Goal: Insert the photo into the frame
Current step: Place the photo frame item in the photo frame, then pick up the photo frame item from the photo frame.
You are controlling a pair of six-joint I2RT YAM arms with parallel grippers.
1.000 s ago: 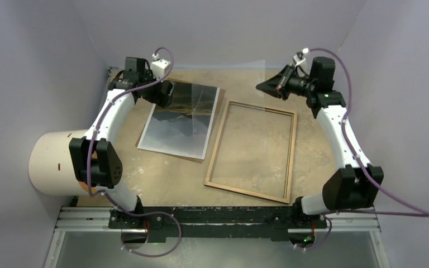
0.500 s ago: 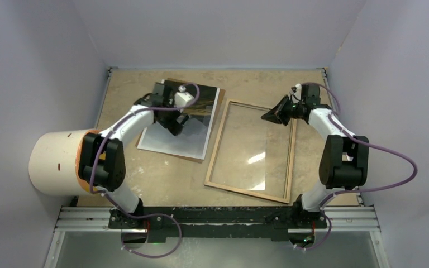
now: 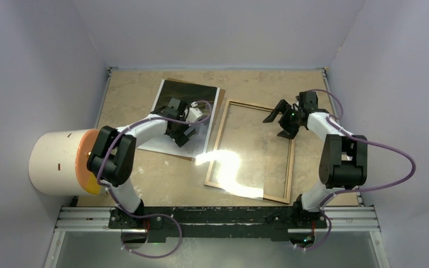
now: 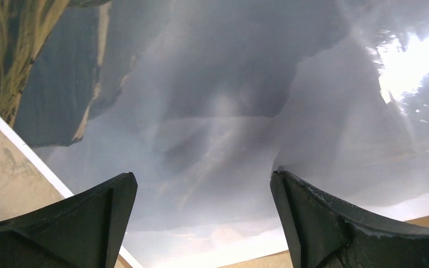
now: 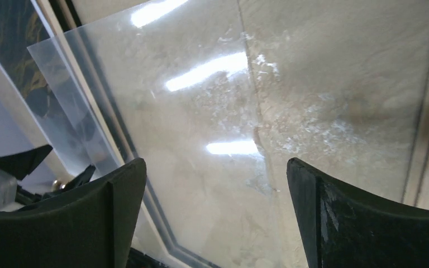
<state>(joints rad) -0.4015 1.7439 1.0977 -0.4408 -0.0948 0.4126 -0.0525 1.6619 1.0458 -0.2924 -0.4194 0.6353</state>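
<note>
The photo [image 3: 170,114], a glossy mountain print with a white border, lies at the back left on a brown backing board [image 3: 221,97]. My left gripper [image 3: 185,134] hovers open just above the print's pale lower half, which fills the left wrist view [image 4: 212,111]; nothing sits between its fingers [image 4: 100,218]. The frame [image 3: 291,162] lies wood side up to the right. A clear sheet [image 3: 229,164] lies over it, skewed, its left side past the left rail toward the photo [image 5: 5,44]. My right gripper [image 3: 276,125] stands open over the frame's far right part, holding nothing.
A large white cylinder with an orange end [image 3: 56,162] lies at the table's left edge beside the left arm. Grey walls close in the back and both sides. Strong glare sits on the clear sheet near the frame's front left corner.
The right gripper carried the clear sheet down from high up onto the frame and let it go, opening. The left arm came down and forward over the photo's lower half.
</note>
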